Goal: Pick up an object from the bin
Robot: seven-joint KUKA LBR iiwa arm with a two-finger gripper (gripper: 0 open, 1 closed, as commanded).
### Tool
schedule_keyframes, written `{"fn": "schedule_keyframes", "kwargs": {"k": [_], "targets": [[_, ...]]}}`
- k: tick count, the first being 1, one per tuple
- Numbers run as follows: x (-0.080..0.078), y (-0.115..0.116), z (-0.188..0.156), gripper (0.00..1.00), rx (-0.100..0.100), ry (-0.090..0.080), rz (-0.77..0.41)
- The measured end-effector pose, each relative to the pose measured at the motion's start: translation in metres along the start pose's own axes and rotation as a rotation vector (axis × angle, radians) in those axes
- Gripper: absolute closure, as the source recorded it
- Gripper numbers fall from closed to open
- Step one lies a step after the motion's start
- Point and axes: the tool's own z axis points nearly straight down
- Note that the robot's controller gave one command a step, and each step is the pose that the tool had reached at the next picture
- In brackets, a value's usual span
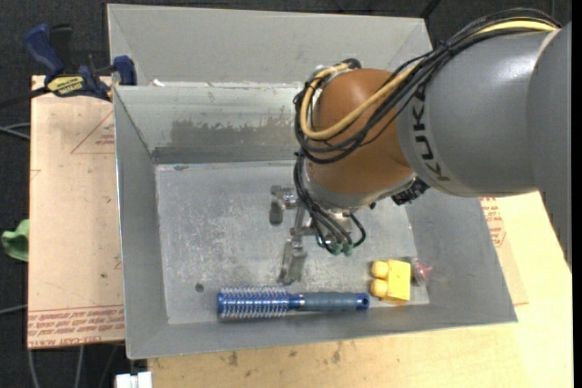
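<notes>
Arm (491,123) angled down from right; hand (286,236) spread open beside blue brush (291,303).

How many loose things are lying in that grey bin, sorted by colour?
Blue: 1, a hairbrush
Yellow: 1, a toy block
Pink: 1, a tiny bit beside the block, too small to identify
Total: 3

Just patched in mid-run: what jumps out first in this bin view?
The big grey arm with its orange wrist cover reaches in from the right, gripper over the middle of the bin. Then a blue hairbrush along the near wall, and a yellow block by its handle end.
</notes>
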Motion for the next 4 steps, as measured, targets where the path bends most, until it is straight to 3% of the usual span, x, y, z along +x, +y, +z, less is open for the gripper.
{"fn": "schedule_keyframes", "kwargs": {"k": [1,2,3,4], "targets": [[0.03,0.01,0.084,0.0,0.0,-0.032,-0.333],[-0.004,0.004,0.088,0.0,0.0,-0.009,-0.504],[-0.005,0.003,0.088,1.0,0.0,-0.015,-0.503],[-0.005,-0.001,-0.009,1.0,0.002,-0.017,-0.498]]}}
